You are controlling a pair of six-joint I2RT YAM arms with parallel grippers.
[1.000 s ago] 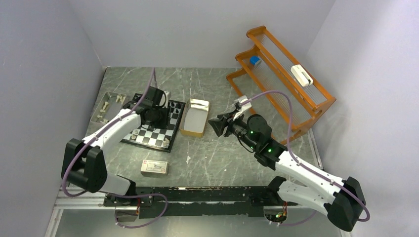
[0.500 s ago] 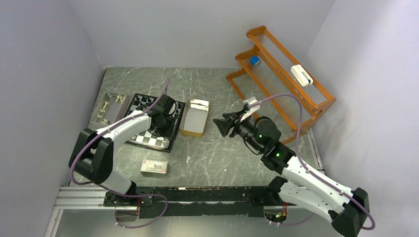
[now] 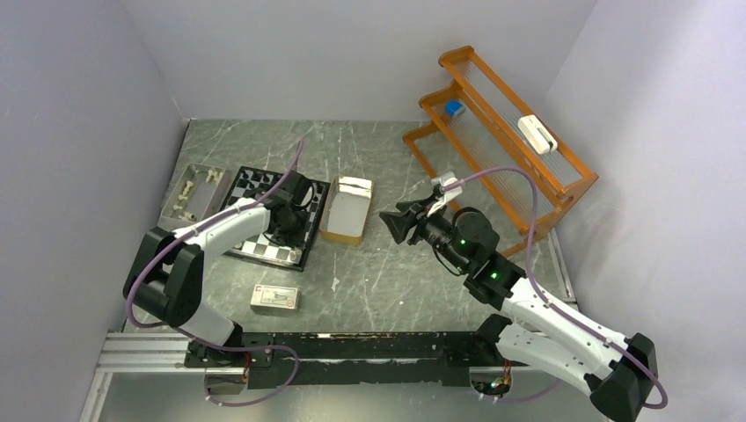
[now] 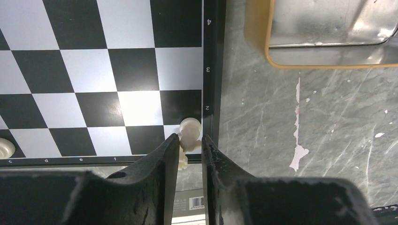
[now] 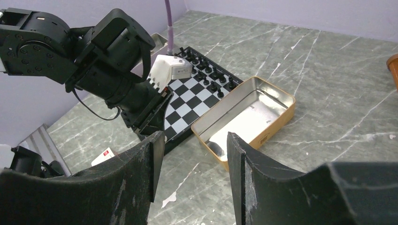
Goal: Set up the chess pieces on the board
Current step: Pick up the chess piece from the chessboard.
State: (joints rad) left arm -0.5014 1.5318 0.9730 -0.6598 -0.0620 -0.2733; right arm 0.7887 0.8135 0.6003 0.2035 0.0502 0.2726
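Left wrist view looks straight down on the left claw [image 4: 188, 143]. Its two dark fingers stand narrow, with only a thin slit between them. At the tips of this slit stands one pale pawn [image 4: 190, 127], near the corner of the board [image 4: 213, 70] and just beside the black rim. The left finger touches the pawn, but whether the other finger also presses on it I cannot tell. A second pale piece [image 4: 5, 148] sits on the near rows at the picture's left edge. Past the rim lies the grey marble table [image 4: 319, 140]. The tan tin box [image 4: 259, 42] is near the board and apart from it.

From above, the left arm [image 3: 220, 230] bends at the elbow and reaches over the near half of the board, with the wrist pointing down at its right side. Black pieces [image 5: 206, 77] fill the far rows.

The right claw [image 5: 195, 164] hangs over the table, facing the tin box. Its fingers are well apart and nothing is between them. The right arm [image 3: 537, 308] stretches from its base toward the middle of the table.
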